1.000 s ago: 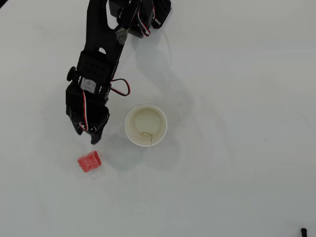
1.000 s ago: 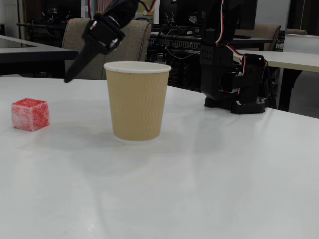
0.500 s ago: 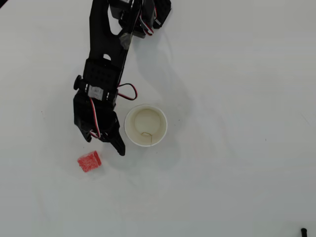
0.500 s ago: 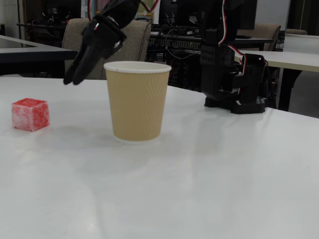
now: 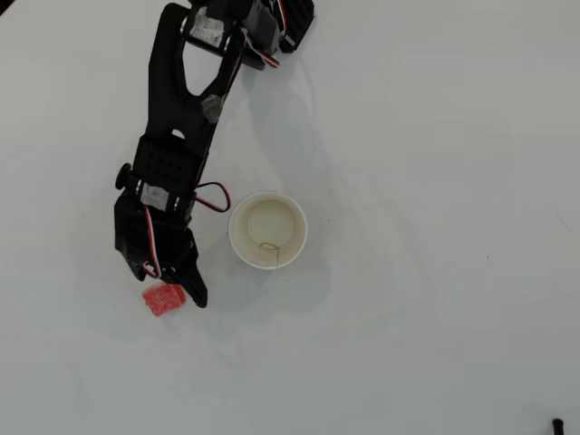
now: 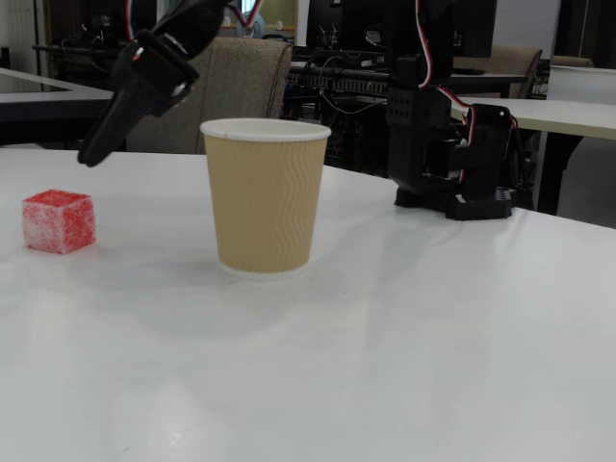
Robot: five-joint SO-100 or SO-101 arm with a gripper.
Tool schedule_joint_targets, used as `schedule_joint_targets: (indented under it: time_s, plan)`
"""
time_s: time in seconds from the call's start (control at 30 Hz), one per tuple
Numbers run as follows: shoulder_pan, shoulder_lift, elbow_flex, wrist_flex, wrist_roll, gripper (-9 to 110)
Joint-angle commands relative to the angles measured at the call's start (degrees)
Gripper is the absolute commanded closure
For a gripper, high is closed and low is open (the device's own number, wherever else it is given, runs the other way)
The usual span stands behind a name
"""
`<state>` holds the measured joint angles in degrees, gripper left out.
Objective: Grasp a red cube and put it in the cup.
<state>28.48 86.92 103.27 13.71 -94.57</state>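
Note:
The red cube [image 5: 163,302] lies on the white table to the lower left of the cup [image 5: 267,230] in the overhead view. There my gripper [image 5: 172,288] hangs over the cube's upper edge and hides part of it, jaws open, one finger [image 5: 194,292] reaching down the cube's right side. In the fixed view the cube [image 6: 60,220] sits alone on the table, left of the tan-walled cup [image 6: 265,197]. The gripper [image 6: 92,154] is in the air above and slightly right of it, not touching. The cup stands upright and holds no cube.
The arm's black base [image 6: 450,144] stands behind and right of the cup in the fixed view, at the top edge [image 5: 263,23] in the overhead view. A small black object [image 5: 556,424] sits at the bottom right corner. Chairs and desks fill the background.
The gripper has swung away from the cup's side and down-left in the overhead view, from short of the cube to over it. Its jaws opened after the earliest frames.

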Motion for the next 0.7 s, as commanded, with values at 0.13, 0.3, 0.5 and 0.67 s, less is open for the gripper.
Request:
schedule_joint_targets:
  time_s: [0.13, 0.3, 0.5, 0.67]
  plan:
    - [1.1, -2.5, -11.2, 0.3, -1.4, 64]
    - [1.1, -5.4, -12.8, -0.7, -2.5, 64]
    - [0.8, -5.9, -11.4, 0.5, -2.5, 64]
    - [1.8, -6.9, -11.3, 1.5, -2.6, 64]
